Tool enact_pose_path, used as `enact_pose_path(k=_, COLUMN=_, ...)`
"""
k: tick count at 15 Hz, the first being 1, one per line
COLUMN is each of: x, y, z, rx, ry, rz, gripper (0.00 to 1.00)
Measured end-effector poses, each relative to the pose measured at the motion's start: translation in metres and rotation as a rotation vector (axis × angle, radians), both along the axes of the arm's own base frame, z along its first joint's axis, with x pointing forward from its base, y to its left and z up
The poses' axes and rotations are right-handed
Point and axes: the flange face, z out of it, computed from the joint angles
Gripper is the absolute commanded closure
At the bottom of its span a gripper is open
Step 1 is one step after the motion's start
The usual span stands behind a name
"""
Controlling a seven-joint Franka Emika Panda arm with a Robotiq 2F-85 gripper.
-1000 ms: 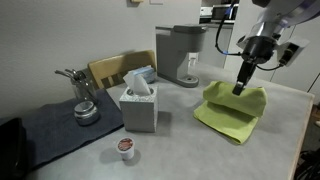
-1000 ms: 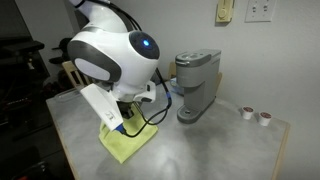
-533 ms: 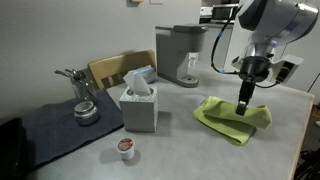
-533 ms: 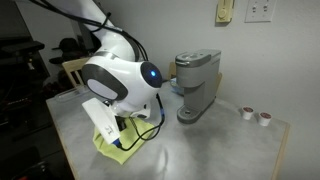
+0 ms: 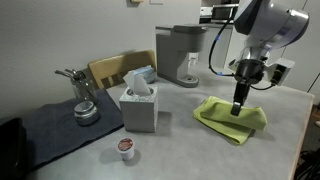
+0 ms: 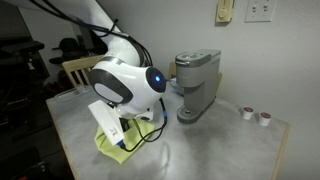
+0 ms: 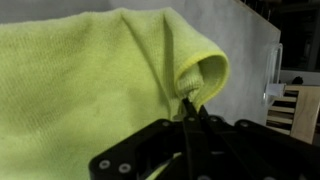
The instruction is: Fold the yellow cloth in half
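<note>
1. A Franka arm's gripper is tilted and pinches the yellow cloth. The cloth lies, apparently partly doubled over, near the end of the table opposite the dark mat, in front of the coffee machine.
2. In the wrist view, the jaws are drawn close together with a raised ridge of fabric pinched between them. A small loop of cloth curls just beside the fingertips.
3. The cloth looks thin, soft and light. It will likely sag, wrinkle and drag across the surface rather than keep its shape, and it is not fragile.
4. The best hold appears to be a corner or hem, with one layer pinched so that half can be carried edge to edge.
5. The tissue box stands well apart, toward the mat side.
</note>
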Motion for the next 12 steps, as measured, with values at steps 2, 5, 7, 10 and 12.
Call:
enact_pose_path(k=2, x=0.004, y=-0.003, z=0.006, rx=-0.009, ry=-0.021, rz=-0.016, gripper=0.99)
enact_pose_path(k=5, x=0.012, y=-0.01, z=0.017, rx=-0.05, ry=-0.07, rz=-0.047, gripper=0.99)
enact_pose_path(k=7, x=0.016, y=-0.013, z=0.023, rx=-0.071, ry=-0.096, rz=-0.066, gripper=0.99)
enact_pose_path(k=10, x=0.02, y=-0.016, z=0.032, rx=-0.084, ry=-0.123, rz=-0.087, gripper=0.99)
enact_pose_path(k=12, x=0.021, y=-0.016, z=0.038, rx=-0.085, ry=-0.135, rz=-0.088, gripper=0.99)
